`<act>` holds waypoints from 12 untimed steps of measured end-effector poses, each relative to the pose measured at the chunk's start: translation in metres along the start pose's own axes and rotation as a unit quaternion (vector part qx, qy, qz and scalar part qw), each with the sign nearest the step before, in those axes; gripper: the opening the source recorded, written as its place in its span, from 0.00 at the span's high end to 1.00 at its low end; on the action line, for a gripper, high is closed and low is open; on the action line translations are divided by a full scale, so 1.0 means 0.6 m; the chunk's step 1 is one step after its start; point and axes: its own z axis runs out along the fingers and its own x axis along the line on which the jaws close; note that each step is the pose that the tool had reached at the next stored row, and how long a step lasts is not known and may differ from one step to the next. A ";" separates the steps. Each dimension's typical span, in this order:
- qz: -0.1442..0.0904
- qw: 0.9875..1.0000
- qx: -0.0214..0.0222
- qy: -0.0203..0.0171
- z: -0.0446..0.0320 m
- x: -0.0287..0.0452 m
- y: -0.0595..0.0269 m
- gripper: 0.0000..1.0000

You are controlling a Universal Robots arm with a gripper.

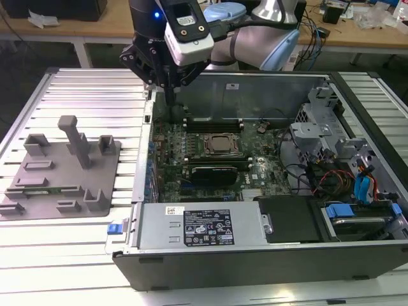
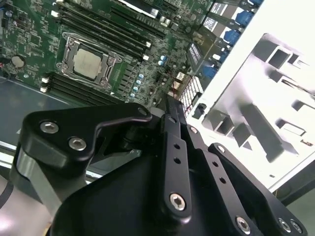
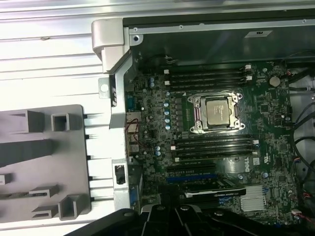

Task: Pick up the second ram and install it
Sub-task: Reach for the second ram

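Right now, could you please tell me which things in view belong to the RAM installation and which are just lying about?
Belongs to the job: gripper; second ram, apparently the thin green strip lying in the grey fixture; memory slots beside the processor.
Just lying about: black expansion card; power supply; drive bay with blue cables.

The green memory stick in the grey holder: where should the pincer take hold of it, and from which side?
The memory stick seems to stand on edge in a slot of the grey holder, its long top edge exposed. Probably best: come down from above and pinch its two flat faces near mid-length, so it lifts level. The slot's walls would block a sideways approach.
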 end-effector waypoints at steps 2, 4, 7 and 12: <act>0.000 1.000 0.000 0.000 0.000 0.004 0.000 0.92; 0.000 1.000 0.000 0.000 0.000 0.007 0.000 0.92; 0.000 1.000 0.000 0.000 0.000 0.023 -0.001 0.92; 0.000 1.000 0.000 0.000 -0.001 0.039 -0.003 0.92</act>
